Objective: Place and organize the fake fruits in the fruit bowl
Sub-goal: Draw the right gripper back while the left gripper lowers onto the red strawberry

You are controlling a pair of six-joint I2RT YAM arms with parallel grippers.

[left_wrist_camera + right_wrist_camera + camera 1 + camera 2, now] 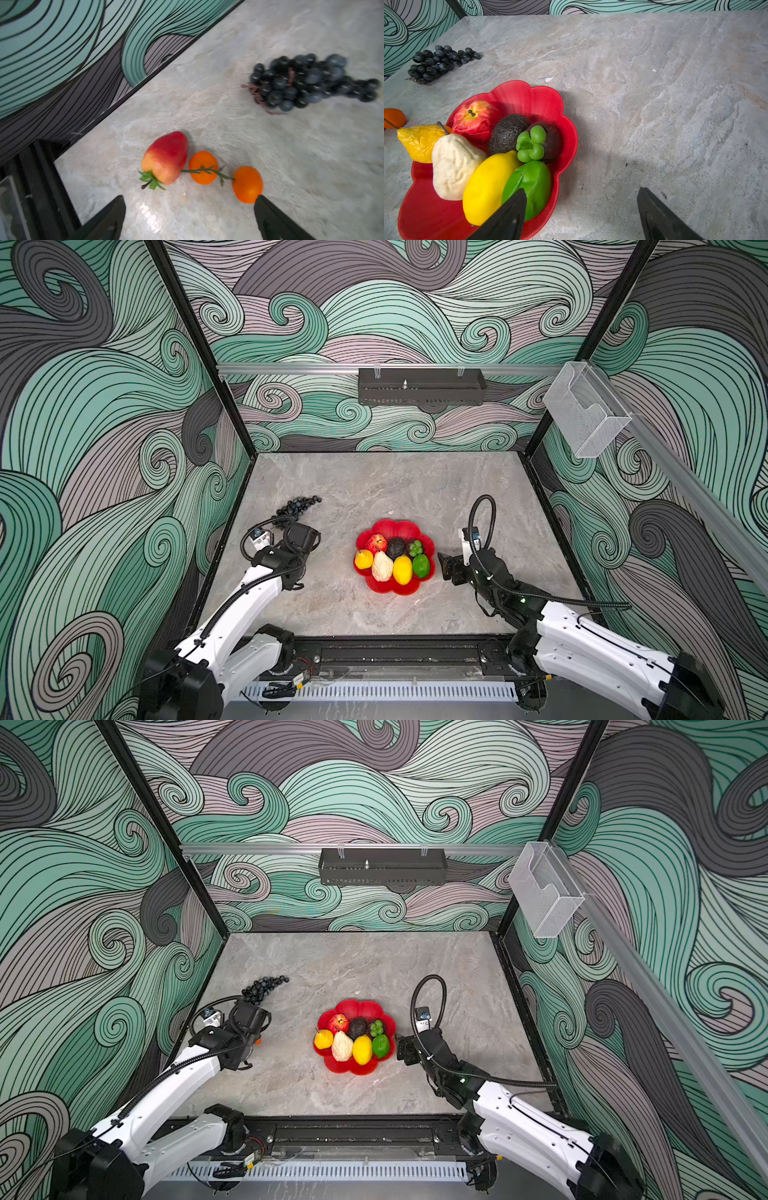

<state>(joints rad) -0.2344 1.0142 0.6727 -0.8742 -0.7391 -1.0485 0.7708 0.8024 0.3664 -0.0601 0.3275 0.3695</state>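
The red scalloped fruit bowl (pixel 392 526) (pixel 357 1006) (pixel 512 91) sits mid-table. It holds a red apple (pixel 376 542), avocado (pixel 395 547), pear (pixel 381 566), lemons (pixel 402 569), a green lime (pixel 533 182) and a dark fruit with a green cap (pixel 548 139). My right gripper (pixel 582 190) (pixel 446 568) is open and empty beside the bowl's right rim, one finger over the lime. My left gripper (pixel 190 197) is open above the table. Just beyond it lie two stemmed oranges (pixel 247 184) and a red-yellow fruit (pixel 166 158). The grape bunch (pixel 297 508) (pixel 311 81) lies farther back on the left.
The left wall (pixel 62 62) runs close beside the loose fruits. A black tray (pixel 422 387) hangs on the back rail. A white mesh basket (pixel 586 414) is mounted on the right rail. In the top left view the left arm hides the oranges and the red-yellow fruit.
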